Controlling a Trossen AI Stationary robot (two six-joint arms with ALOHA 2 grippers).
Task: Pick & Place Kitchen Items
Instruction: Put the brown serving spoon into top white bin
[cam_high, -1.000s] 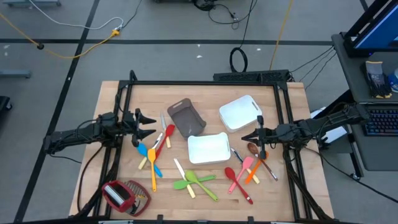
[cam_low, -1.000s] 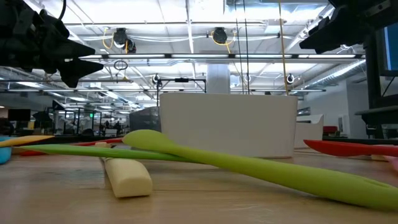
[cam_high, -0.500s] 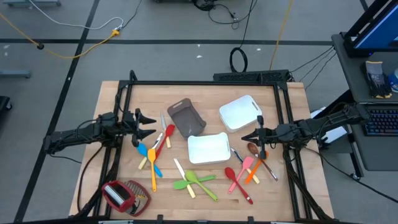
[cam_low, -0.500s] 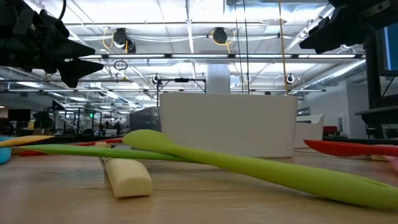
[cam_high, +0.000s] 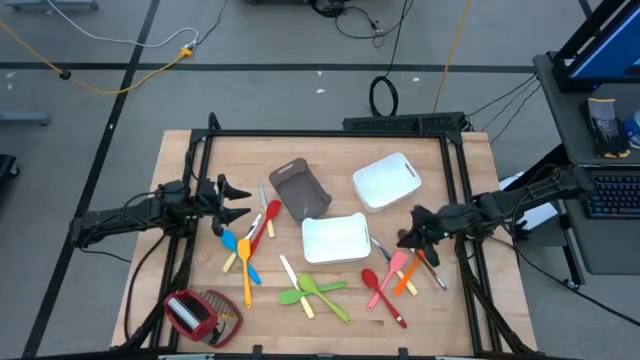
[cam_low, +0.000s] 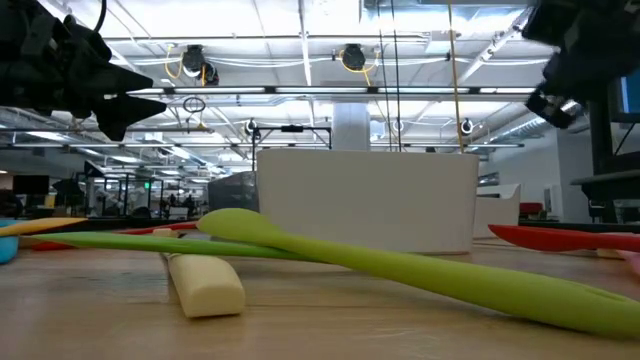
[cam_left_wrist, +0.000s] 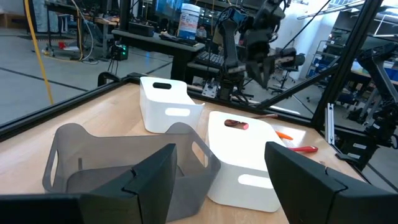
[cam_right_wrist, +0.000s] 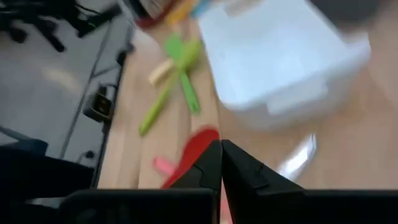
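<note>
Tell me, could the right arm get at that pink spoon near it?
Probably yes. The right end effector, shut and empty, hovers beside the pink spoon, with nothing covering it; its jaws must open first.

grey tray (cam_left_wrist: 124, 165) nearest | two white trays (cam_left_wrist: 242, 155) behind, close together | left gripper (cam_left_wrist: 221, 180) fingers apart

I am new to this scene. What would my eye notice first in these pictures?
Bright plastic spoons and spatulas lie scattered on the wooden table, among them a long green spatula near the front edge. Two white rectangular trays and a grey-brown tray sit mid-table. The shut right end effector hangs above the pink spoon.
</note>
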